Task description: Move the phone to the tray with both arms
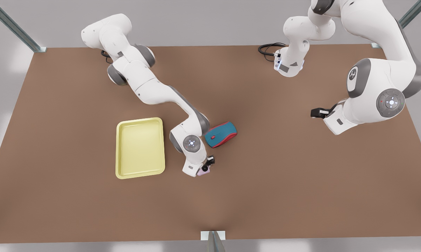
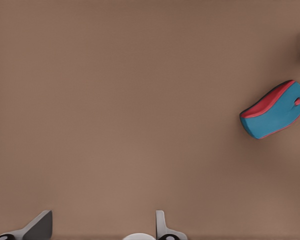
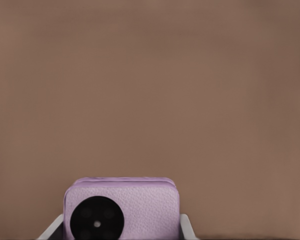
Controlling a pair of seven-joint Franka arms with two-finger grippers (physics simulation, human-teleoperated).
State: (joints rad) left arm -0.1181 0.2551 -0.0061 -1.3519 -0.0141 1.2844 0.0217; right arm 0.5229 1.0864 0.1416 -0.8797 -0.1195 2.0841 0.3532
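The pale pink-lilac phone [image 1: 204, 171] is held up off the brown table just right of the yellow tray [image 1: 118, 150] in the front view. My right gripper [image 1: 207, 164] is holding it. In the right wrist view the phone [image 3: 140, 210] sits between the two fingers, which press against its sides, and one black camera circle faces the camera. My left gripper [image 1: 317, 112] hangs above the table at the front view's right, far from the phone. Its fingers [image 2: 40, 226] are spread open with nothing between them.
A teal-and-red computer mouse [image 1: 221, 134] lies close behind the right arm's wrist, and it also appears far off as the mouse [image 2: 275, 110] in the left wrist view. Black cables lie at the table's far edge by both arm bases.
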